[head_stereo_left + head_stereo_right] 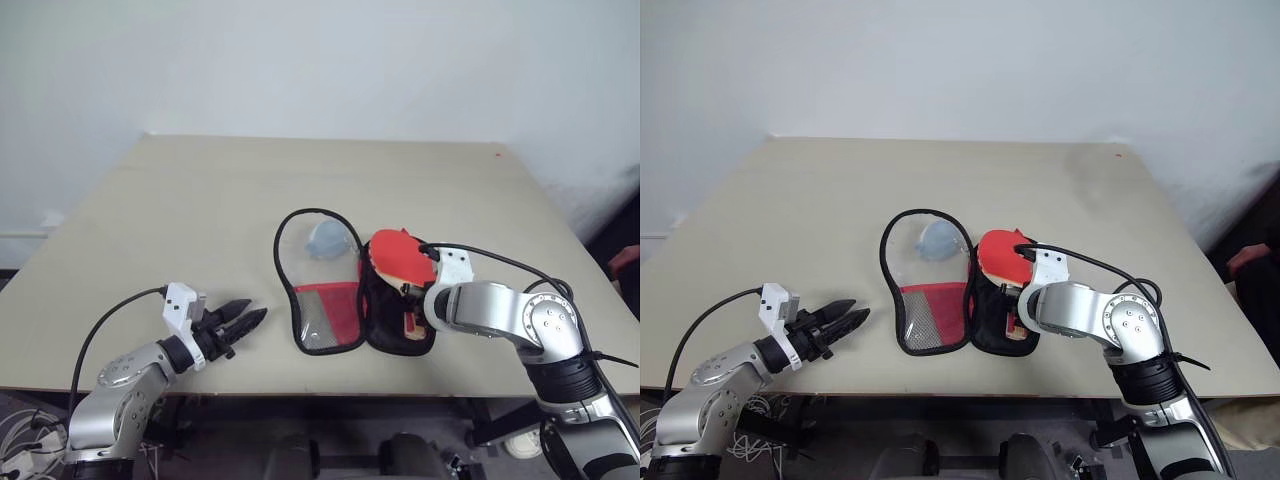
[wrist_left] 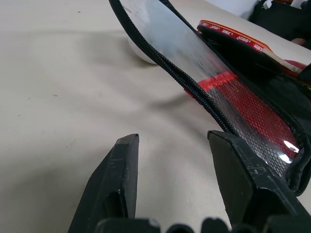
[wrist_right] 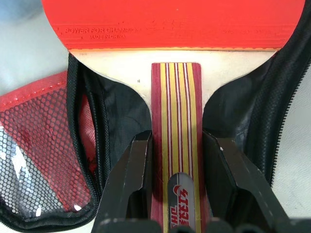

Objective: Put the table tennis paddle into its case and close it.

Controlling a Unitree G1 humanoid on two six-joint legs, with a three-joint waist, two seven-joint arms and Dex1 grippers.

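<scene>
The right gripper [image 3: 176, 160] clamps the striped handle of the table tennis paddle [image 3: 175, 24], one black finger on each side of it. The paddle's handle end sits inside the black half of the open case [image 1: 345, 300], while its red blade sticks out over the case's far rim. The case lies unzipped and spread flat near the middle of the table's [image 1: 200, 200] near edge, its clear and red mesh half to the left. A small pale blue-grey wad of cloth [image 1: 326, 240] shows through the clear side. The left gripper [image 1: 240, 320] hovers near the near-left edge, fingers [image 2: 116, 184] moderately apart and empty, pointing at the case.
</scene>
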